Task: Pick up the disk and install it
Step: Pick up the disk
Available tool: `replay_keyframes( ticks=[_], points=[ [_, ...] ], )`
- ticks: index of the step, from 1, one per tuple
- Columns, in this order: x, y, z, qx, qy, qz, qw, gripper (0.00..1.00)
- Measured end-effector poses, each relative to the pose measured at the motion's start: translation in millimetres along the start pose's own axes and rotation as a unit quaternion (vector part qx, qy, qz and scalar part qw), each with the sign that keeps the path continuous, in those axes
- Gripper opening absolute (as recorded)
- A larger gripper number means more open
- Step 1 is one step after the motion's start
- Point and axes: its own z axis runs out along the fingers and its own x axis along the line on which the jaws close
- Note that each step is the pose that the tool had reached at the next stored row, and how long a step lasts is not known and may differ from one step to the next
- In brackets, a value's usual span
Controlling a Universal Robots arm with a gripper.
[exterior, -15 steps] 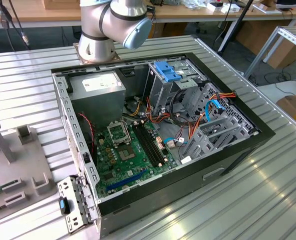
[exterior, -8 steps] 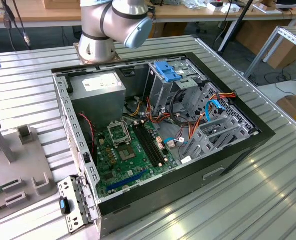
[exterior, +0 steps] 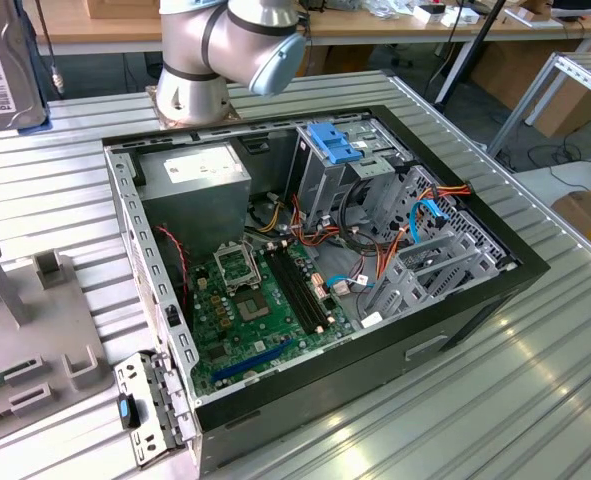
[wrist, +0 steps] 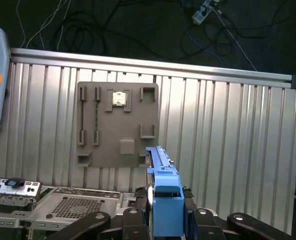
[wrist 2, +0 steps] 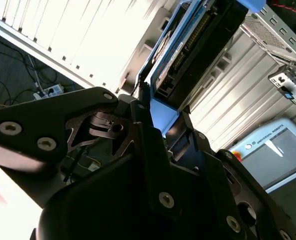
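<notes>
Arm (exterior: 225, 45): silver base joints standing upright in exterior view, upper links running out of frame. Gripper (wrist: 166, 206) w/ black fingers (wrist 2: 143, 120) clamping disk (wrist: 160, 162) edgewise btw. them, both wrist views

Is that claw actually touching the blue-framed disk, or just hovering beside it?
Touching. In both wrist views the gripper clamps the disk by its blue carrier, with the jaws pressed against both sides and no gap.

My arm (exterior: 225, 45) is standing on the ribbed metal table (exterior: 535, 400) just behind the open computer case (exterior: 455, 325), where the power supply (exterior: 195, 185) is lying beside the blue-topped drive cage (exterior: 327, 160). The disk (exterior: 0, 65) is showing upright at the exterior view's upper left edge, its label facing out.
</notes>
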Motion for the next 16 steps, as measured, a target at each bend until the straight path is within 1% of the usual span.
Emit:
replay_keyframes(
  ticks=[1, 2, 3, 4, 6, 8, 9, 10, 13, 14, 15, 16],
  points=[
    [0.3, -6.2, -0.2, -0.0001, 0.0001, 0.0, 1.0, 0.37],
    [1.0, -20.7, -0.3, 0.0, 0.0, 0.0, 1.0, 0.37],
    [1.4, -28.8, -0.4, -0.0001, 0.0001, 0.0, 1.0, 0.37],
    [2.3, -42.7, -0.6, 0.0, 0.0001, 0.0, 1.0, 0.37],
    [3.9, -64.5, -0.8, 0.0, 0.0, 0.0, 1.0, 0.37],
    [4.9, -77.9, -1.0, 0.0, 0.0, 0.0, 1.0, 0.37],
    [5.3, -83.3, -1.0, 0.0, 0.0, 0.0, 1.0, 0.37],
    [6.0, -93.7, -1.2, -0.0001, 0.0001, 0.0, 1.0, 0.37],
    [8.0, -121.2, -1.4, -0.0002, 0.0, 0.0, 1.0, 0.37],
    [8.8, -131.5, -1.5, -0.0003, 0.0, 0.0, 1.0, 0.37],
    [9.8, -145.1, -1.6, -0.0002, 0.0, 0.0, 1.0, 0.37],
    [10.0, -148.5, -1.6, -0.0002, 0.0, 0.0, 1.0, 0.37]
  ],
)
